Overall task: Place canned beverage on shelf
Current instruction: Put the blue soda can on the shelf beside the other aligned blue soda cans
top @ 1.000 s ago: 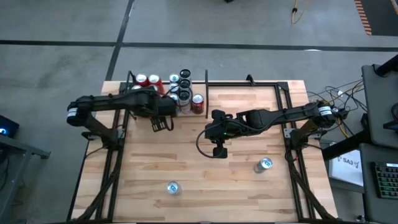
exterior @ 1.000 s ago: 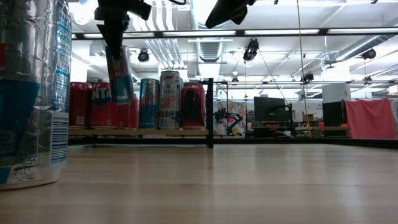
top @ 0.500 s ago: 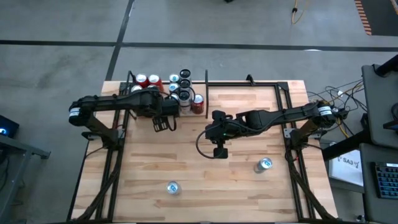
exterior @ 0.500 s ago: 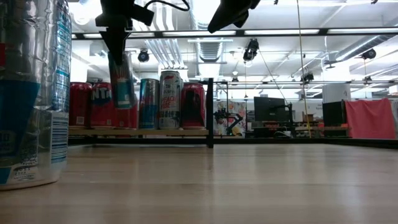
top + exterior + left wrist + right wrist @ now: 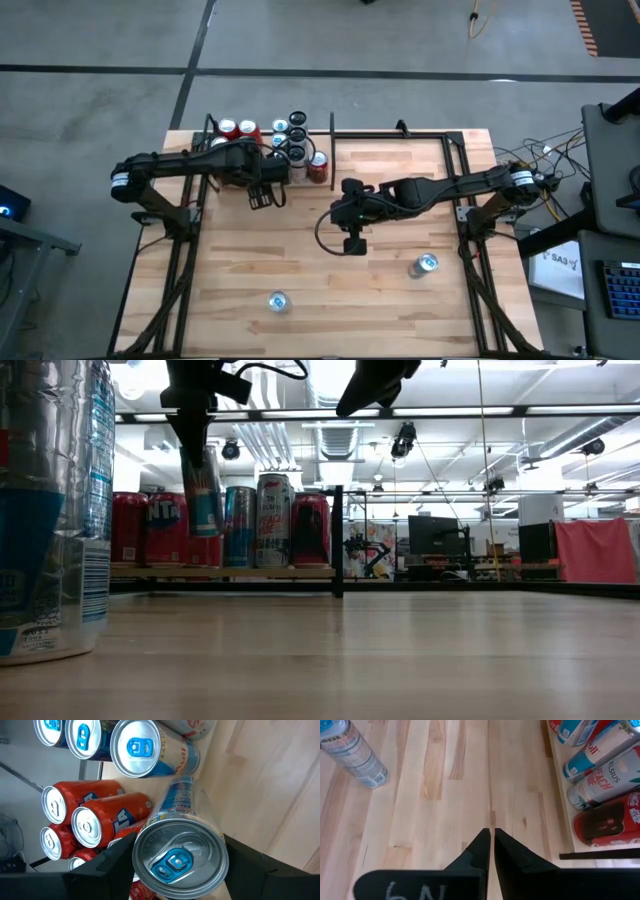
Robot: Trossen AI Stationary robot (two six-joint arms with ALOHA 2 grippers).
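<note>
Leftmost, the left gripper (image 5: 262, 192) is clamped round a slim silver-and-blue beverage can (image 5: 179, 851), holding it upright in the air just before the narrow black-framed shelf with a light wood floor (image 5: 230, 572), where red, blue and white cans (image 5: 225, 525) stand. Farther right, the right gripper (image 5: 352, 243) hangs over the pale wooden table (image 5: 380, 290), its fingers (image 5: 480, 851) pressed together, empty.

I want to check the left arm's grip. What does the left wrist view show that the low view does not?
Only the left wrist view shows the held can's blue-tabbed top between the left claw's fingers, and the red cans' tops. Only the low view shows the can hanging above the shelf floor, and the right claw, shut, high up. Both show shelved cans.
</note>
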